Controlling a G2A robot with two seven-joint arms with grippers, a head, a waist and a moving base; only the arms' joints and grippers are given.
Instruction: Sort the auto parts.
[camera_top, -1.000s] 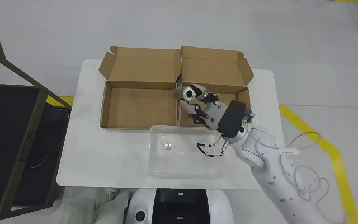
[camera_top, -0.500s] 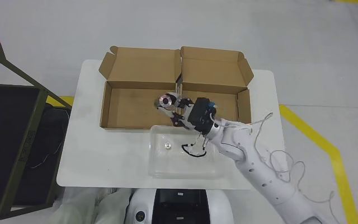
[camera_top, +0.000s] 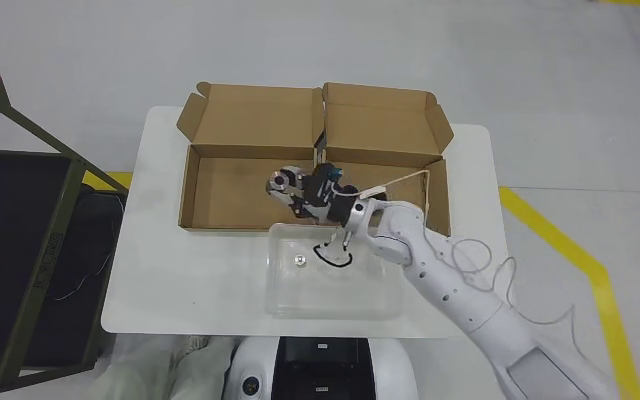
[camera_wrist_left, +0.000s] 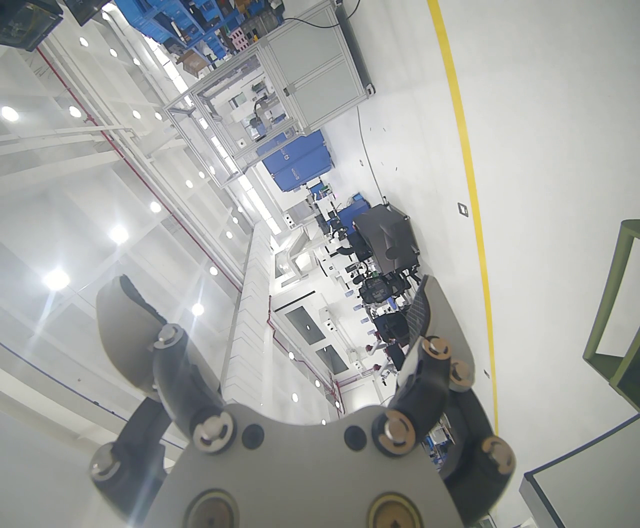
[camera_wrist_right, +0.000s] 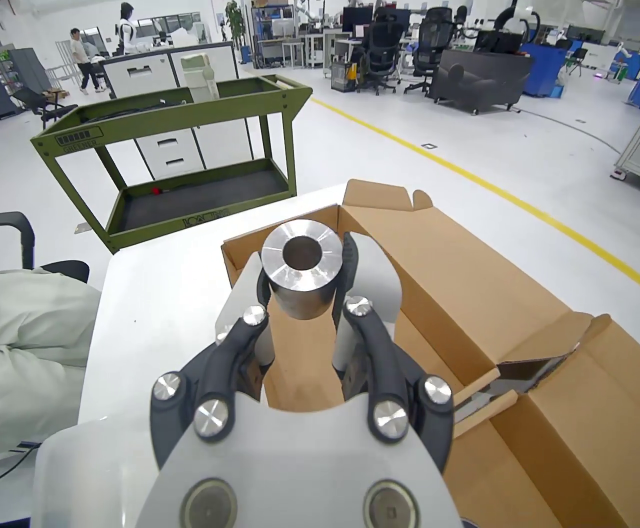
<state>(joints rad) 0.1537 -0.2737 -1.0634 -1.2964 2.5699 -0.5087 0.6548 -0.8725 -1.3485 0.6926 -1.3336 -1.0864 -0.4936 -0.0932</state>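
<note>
Clamped in right gripper (camera_wrist_right: 303, 287): smooth machined steel sleeve (camera_wrist_right: 301, 270), bored through, above floor of left cardboard box (camera_top: 215, 195). From above: clear plastic bin (camera_top: 335, 295) just beside box, small round part (camera_top: 297, 262) inside, probably metal. Spread wide, empty: left gripper (camera_wrist_left: 272, 295).

The left gripper (camera_wrist_left: 272, 300) holds its 2 fingers (camera_wrist_left: 125, 330) spread wide with nothing between them, and faces out into a large bright hall. Beyond it, a yellow floor line (camera_wrist_left: 467, 165) runs across the white floor. Blue cabinets (camera_wrist_left: 300, 160) stand beside a metal-framed enclosure (camera_wrist_left: 290, 85), with dark office chairs (camera_wrist_left: 382, 240) nearby. A green frame (camera_wrist_left: 615, 320) shows at the edge, and round ceiling lights (camera_wrist_left: 56, 278) glare.
</note>
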